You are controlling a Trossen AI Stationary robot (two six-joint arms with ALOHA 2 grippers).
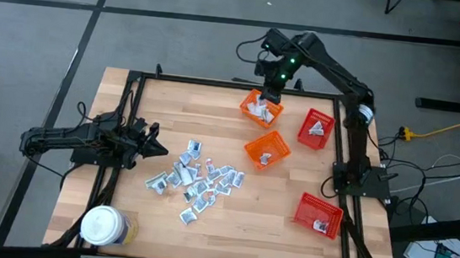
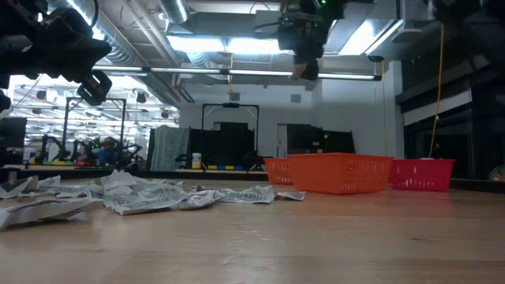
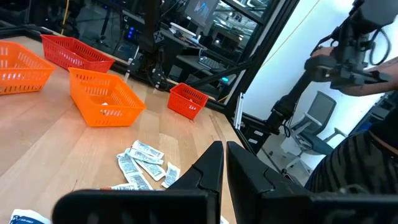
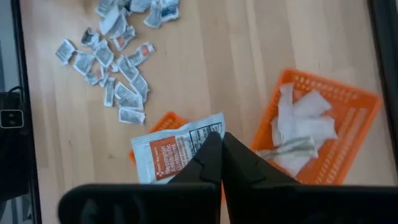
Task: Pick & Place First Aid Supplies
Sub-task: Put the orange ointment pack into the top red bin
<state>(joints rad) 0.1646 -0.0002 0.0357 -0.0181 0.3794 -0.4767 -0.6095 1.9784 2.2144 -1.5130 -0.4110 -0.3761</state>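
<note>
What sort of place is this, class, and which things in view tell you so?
Probably a robotics lab or workshop: a framed wooden table carries sorting baskets, more robot arms stand at benches in the hall behind, and exposed ceiling ducts run overhead.

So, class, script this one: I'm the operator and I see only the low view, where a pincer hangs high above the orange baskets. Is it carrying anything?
Observer: Yes. The right pincer is shut on a white-and-orange packet.
Operator: Which basket is it over?
Observer: In the high view it shows over the far orange basket.
Operator: Is that basket in use yet?
Observer: It already holds several white packets.
Operator: And the other arm?
Observer: The left pincer is at the left side, near the pile of loose sachets, holding nothing.
</note>
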